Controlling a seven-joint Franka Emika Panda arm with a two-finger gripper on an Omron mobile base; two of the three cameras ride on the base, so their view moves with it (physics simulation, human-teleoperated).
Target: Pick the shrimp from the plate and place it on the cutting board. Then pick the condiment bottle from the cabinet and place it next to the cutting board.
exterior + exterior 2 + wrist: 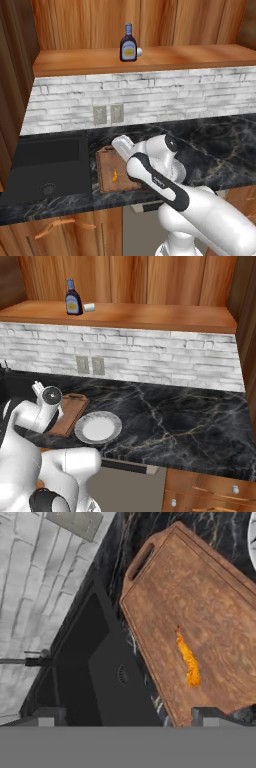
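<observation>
We judge the first half of the task done: the shrimp [188, 662] lies flat on the cutting board [220, 597], near the middle of its width and toward the short end away from the handle, and the plate [98, 427] just beside the board's long edge, toward the counter's front edge, is bare. The gripper [127, 716] hangs above the board with nothing between its fingertips, which stand far apart (as wide as they seem to go), so it is open and carrying nothing. What we have in hand now is the turn to the second step. The condiment bottle [128, 44] stands upright on the cabinet [150, 59] ledge, toward its left end, with a small white block [89, 307] just beside it on the right. The next move, as we see it, calls for lifting the arm well up from the counter [190, 416] to that ledge and closing on the bottle's body without knocking the block. The hand view gives us the shrimp's exact lie, the board's handle slot and the dark sink [95, 662] along the board's edge; the right base view gives the emptied plate, which the arm covers in the left base view; both base views show the bottle on the ledge.
</observation>
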